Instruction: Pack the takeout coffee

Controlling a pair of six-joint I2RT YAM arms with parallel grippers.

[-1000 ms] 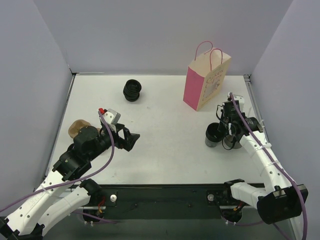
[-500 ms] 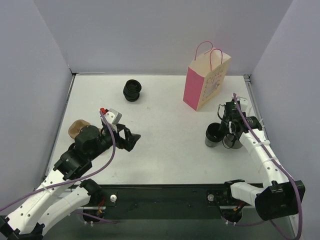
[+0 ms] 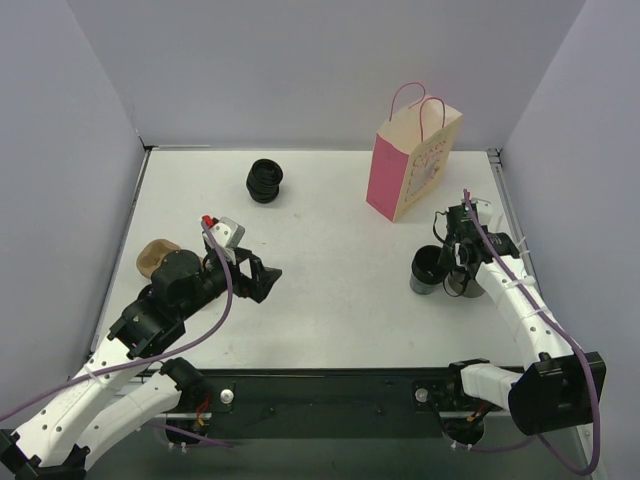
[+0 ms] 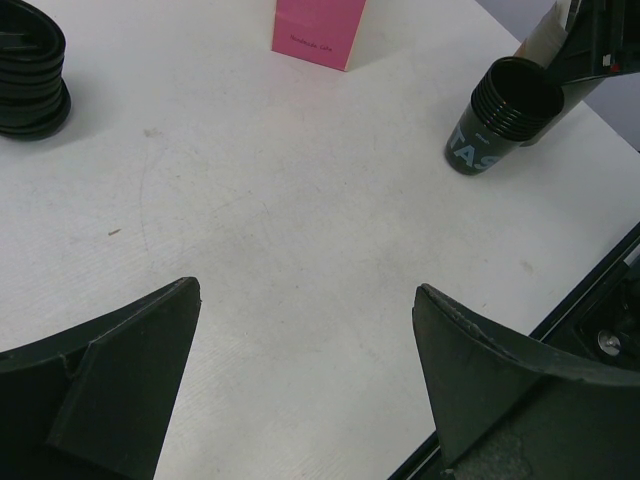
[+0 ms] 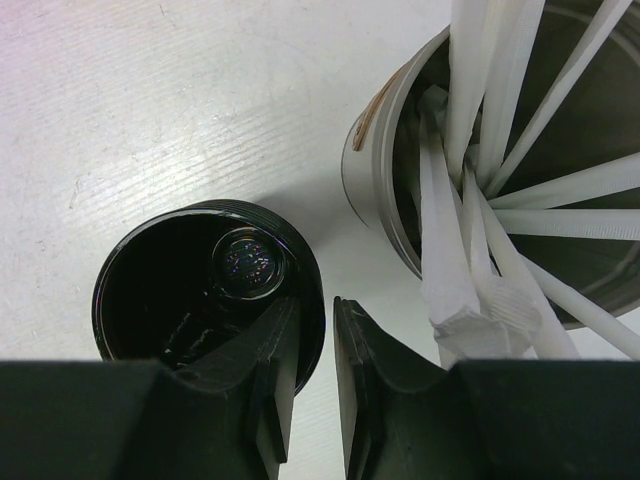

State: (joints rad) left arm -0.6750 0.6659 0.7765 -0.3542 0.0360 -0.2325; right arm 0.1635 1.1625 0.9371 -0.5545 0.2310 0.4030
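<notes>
The table [image 3: 330, 310] carries a pink bag [image 3: 405, 175] at the upper right of the overhead view. The left gripper [image 3: 262, 280] hangs spread wide at lower left, holding nothing. The nested black cups [image 3: 427, 270] stand lidless at right, beside a grey cup [image 3: 466, 287] of white sticks. The right gripper [image 5: 318, 310] straddles their rim, one finger inside. Light, thin-walled and probably slick, they want a gentle squeeze there.

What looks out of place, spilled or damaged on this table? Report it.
Nothing is spilled or broken. The pink bag stands upright. One oddity: the black cup has no lid and shows several nested rims in the left wrist view. The right gripper straddles its rim, one finger inside.
</notes>
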